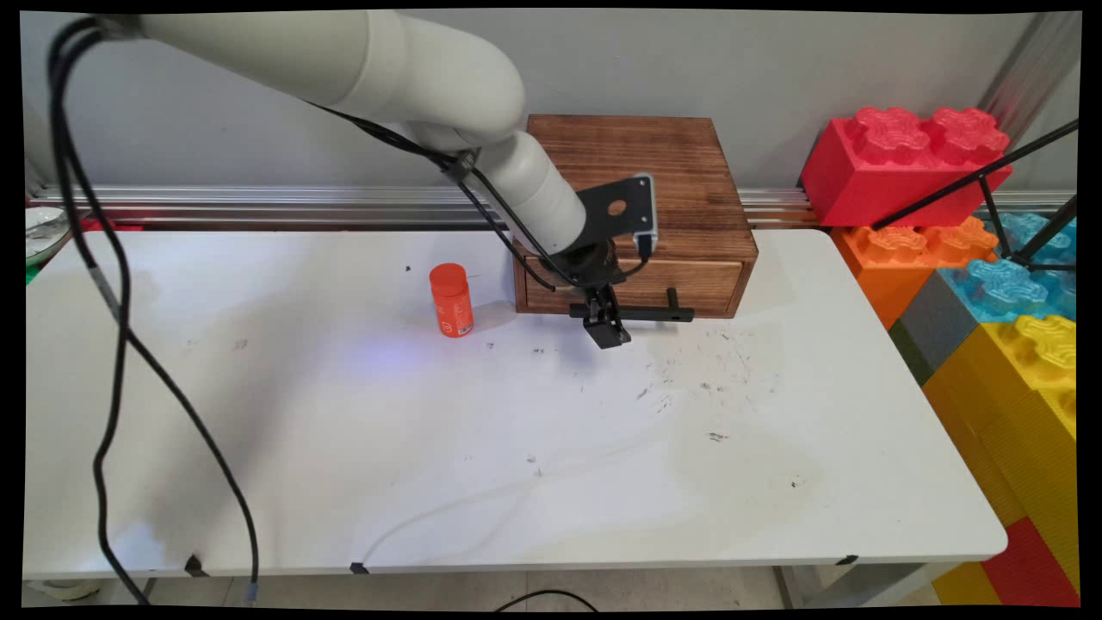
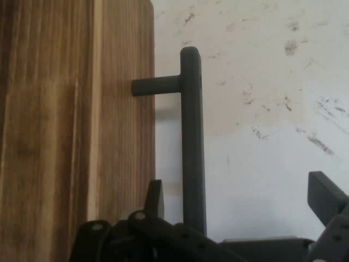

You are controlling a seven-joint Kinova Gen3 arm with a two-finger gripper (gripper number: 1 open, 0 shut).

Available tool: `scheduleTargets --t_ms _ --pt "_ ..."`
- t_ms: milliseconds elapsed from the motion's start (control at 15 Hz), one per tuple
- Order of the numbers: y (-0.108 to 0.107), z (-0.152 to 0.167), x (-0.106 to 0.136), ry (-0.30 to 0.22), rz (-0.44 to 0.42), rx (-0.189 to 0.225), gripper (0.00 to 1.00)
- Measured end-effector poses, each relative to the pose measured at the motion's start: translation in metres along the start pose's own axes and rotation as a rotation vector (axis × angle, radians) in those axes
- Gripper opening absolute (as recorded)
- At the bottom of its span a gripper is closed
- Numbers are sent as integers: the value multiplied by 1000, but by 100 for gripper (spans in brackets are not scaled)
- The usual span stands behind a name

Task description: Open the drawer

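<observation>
White tabletop (image 1: 516,448), scuffed with dark marks, runs back to a grey wall, and large toy bricks (image 1: 913,164) are stacked off its right end. A wooden drawer box (image 1: 654,172) is set at the far edge, its single drawer shut flush, a dark bar handle (image 1: 641,314) standing off the drawer front on short posts. The black gripper (image 1: 608,331) is hung low at the left part of that bar. In the hand view the fingers (image 2: 155,199) are seen spread wide, one between the handle (image 2: 192,142) and the wood (image 2: 71,131), the other well out over the table, so the bar is straddled but not gripped (nothing is held).

An orange bottle (image 1: 451,300) is stood upright on the table just left of the box, apart from it and from the gripper.

Trouble is judged most likely from the inner finger: it sits close to the drawer front and could be scraped or jammed against the wood. Since the box is apparently unfastened, a pull might drag it forward, and the nearby bottle could be toppled by a sideways sweep.
</observation>
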Motion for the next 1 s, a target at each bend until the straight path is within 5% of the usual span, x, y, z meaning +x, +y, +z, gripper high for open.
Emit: scheduleTargets --t_ms 1000 --pt "2 50 4 -26 -7 -7 100"
